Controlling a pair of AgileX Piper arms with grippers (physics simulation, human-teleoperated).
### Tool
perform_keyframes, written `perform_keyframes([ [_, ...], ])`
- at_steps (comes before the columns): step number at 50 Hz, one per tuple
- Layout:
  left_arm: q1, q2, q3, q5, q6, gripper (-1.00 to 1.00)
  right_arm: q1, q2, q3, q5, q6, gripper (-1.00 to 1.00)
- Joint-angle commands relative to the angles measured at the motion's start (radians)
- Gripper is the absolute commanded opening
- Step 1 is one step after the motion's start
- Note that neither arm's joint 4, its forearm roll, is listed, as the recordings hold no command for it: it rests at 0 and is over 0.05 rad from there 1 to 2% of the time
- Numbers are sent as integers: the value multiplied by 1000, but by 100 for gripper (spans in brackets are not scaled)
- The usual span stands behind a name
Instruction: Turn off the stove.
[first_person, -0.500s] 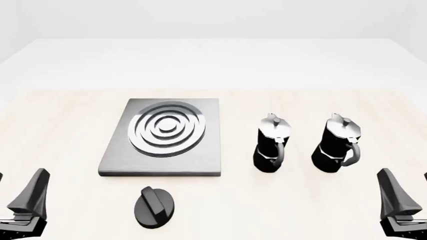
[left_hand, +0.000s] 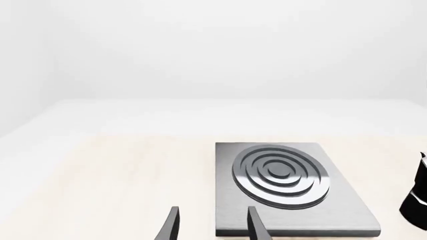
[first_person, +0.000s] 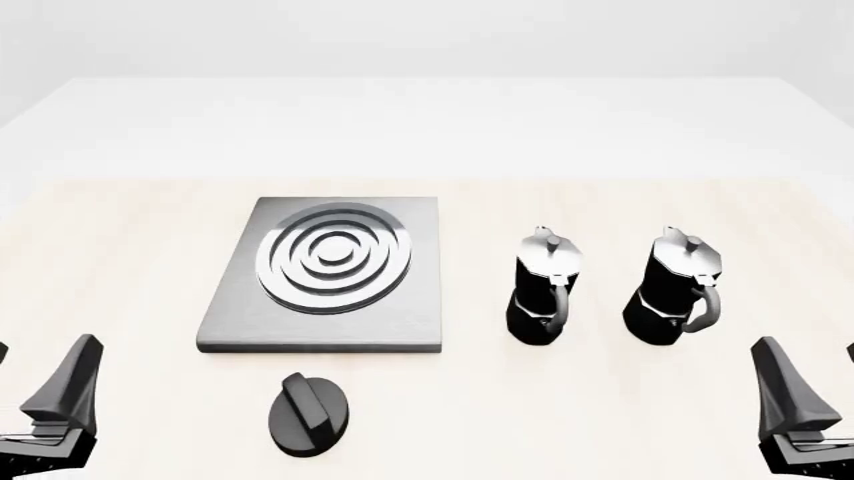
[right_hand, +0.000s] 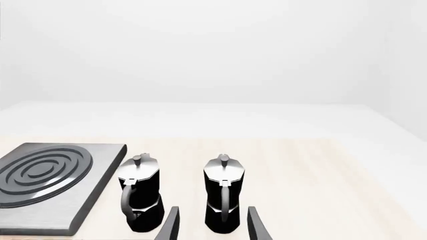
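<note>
Knob (first_person: 310, 413) untouched, 6 o'clock of stove slab (first_person: 327, 275). Left gripper (left_hand: 211, 227) and right gripper (right_hand: 211, 227) wide, empty. Risk: left gripper overshoots onto slab; right arm could topple moka pots (first_person: 543, 287)

front: high, looking down | wrists: low, forward | shared: stove (first_person: 327, 272)

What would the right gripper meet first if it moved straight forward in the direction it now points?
Probably the right moka pot, which sits between the open fingers of the right gripper in its wrist view; depth is unclear.
</note>
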Motion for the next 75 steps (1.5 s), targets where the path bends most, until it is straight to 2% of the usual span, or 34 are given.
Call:
perform_keyframes([
  [1,18,114,-12,-56,-46,100,4,-4,0,4,-6,100],
  [4,22,137,-32,-46,-84,100,4,-3,0,3,-7,100],
  [9,4,117,-85,38,-79,100,6,-3,0,3,-8,100],
  [15,-38,155,-148,100,-82,100,8,-2,-1,1,-6,100],
  [16,-49,170,-181,135,-65,100,5,-1,-1,0,-5,100],
  [18,-58,173,-206,159,-83,100,4,-1,-1,0,-5,100],
  [22,-76,234,-266,182,-70,100,5,1,-1,-3,-4,100],
  [27,-119,323,-320,220,-105,100,8,4,-1,-5,-3,100],
  [30,-144,387,-363,254,-82,100,10,4,0,-5,-3,100],
  [32,-164,408,-384,271,-127,100,10,4,0,-5,-2,100],
  [37,-209,499,-439,316,-129,100,11,4,0,-5,-3,100],
  [38,-230,509,-445,321,-160,100,11,4,0,-6,-3,100],
  [40,-251,559,-466,339,-149,100,11,5,0,-6,-3,100],
  [45,-318,607,-512,390,-224,100,10,5,0,-6,-2,100],
  [47,-336,629,-531,410,-218,100,12,4,0,-5,-1,100],
  [52,-381,661,-532,426,-289,100,12,4,0,-3,1,100],
  [54,-382,687,-540,441,-279,100,11,4,0,-3,1,100],
  [55,-409,714,-523,438,-347,100,9,3,0,-3,2,100],
  [56,-409,714,-522,437,-347,100,9,3,0,-3,2,100],
  [58,-449,727,-503,432,-416,100,9,2,-1,-2,4,100],
  [65,-476,742,-502,434,-427,100,10,3,0,-2,6,100],
  [66,-506,750,-490,427,-470,100,12,2,-1,-1,8,100],
  [70,-506,771,-485,407,-464,100,12,1,-1,0,9,100],
  [72,-523,789,-459,379,-511,100,14,1,-1,0,8,100],
  [75,-537,808,-455,365,-517,100,16,0,-1,1,8,100],
])
